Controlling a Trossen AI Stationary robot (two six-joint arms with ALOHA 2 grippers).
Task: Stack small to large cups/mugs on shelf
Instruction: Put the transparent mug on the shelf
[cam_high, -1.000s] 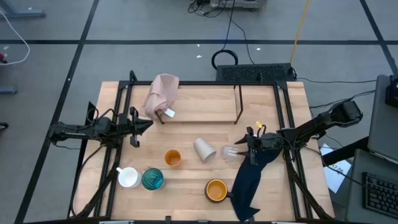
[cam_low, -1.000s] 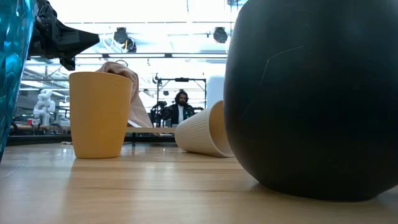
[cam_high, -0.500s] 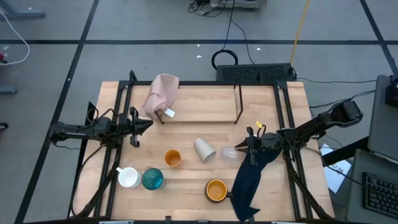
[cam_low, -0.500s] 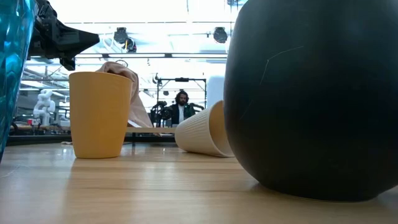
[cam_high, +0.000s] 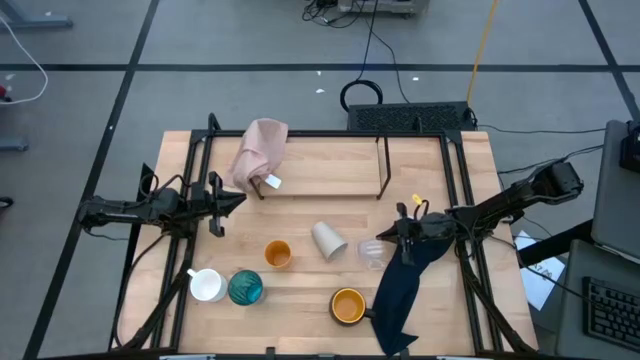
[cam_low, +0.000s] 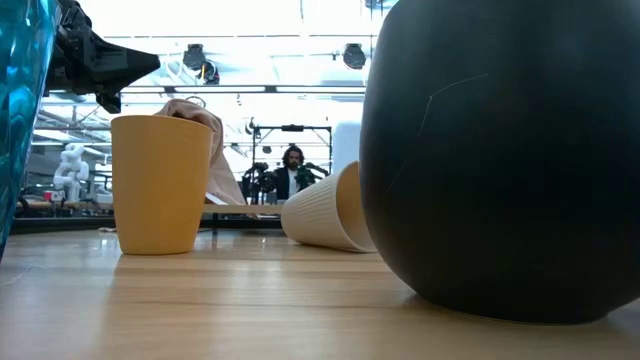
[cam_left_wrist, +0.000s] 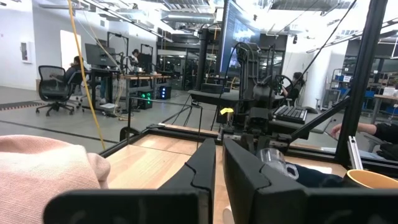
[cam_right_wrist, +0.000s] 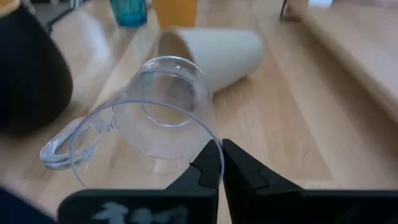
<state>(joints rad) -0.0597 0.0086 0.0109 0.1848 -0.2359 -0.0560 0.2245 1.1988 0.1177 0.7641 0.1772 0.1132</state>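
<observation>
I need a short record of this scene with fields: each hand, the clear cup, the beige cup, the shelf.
left hand: shut, holds nothing, hovering at the table's left side
right hand: shut on rim of clear cup
clear cup: tilted on its side, has a handle, right of the beige cup
beige cup: lying on its side, mid-table
shelf: light wooden board on dark metal legs at the table's back, no cups on it
pink cloth: draped over shelf's left end
</observation>
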